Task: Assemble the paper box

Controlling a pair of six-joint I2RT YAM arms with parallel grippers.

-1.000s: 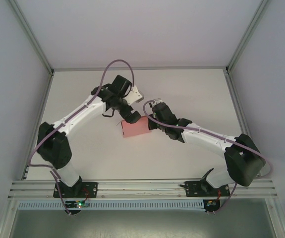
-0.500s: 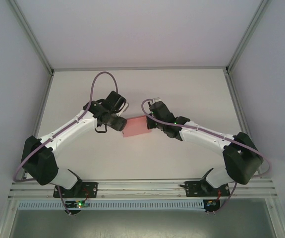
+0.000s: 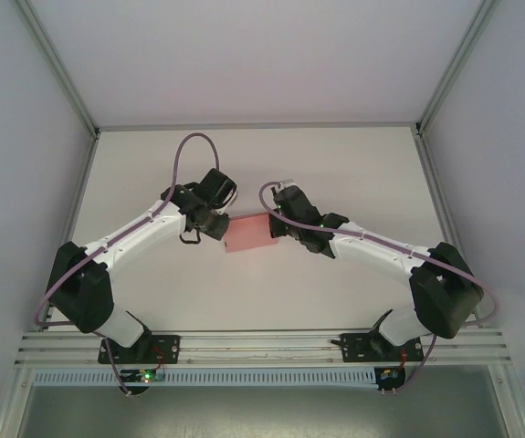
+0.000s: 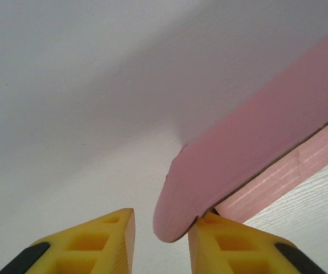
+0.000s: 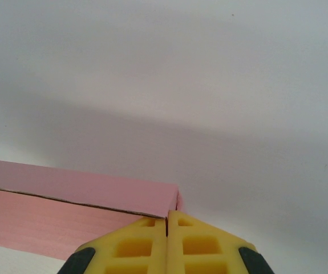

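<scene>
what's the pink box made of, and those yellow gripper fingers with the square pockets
The pink rectangular box looks like thin matte card, maybe finely corrugated: no glare, crisp folds, a faint ribbed texture on its lower face. The yellow gripper fingers look like moulded or printed plastic, dull finish, with hollow square pockets; which plastic is unclear.

From above, the fingertips of the left hand (image 3: 224, 225) and right hand (image 3: 277, 228) are too small and too covered by their wrists to show how they meet the paper box (image 3: 249, 234). Close to the left hand's fingers (image 4: 232, 251), the box's flap (image 4: 238, 154) is blurred and runs off the wrist view's right edge. Beside the right hand's fingers (image 5: 135, 248), the box runs off the left edge.
</scene>
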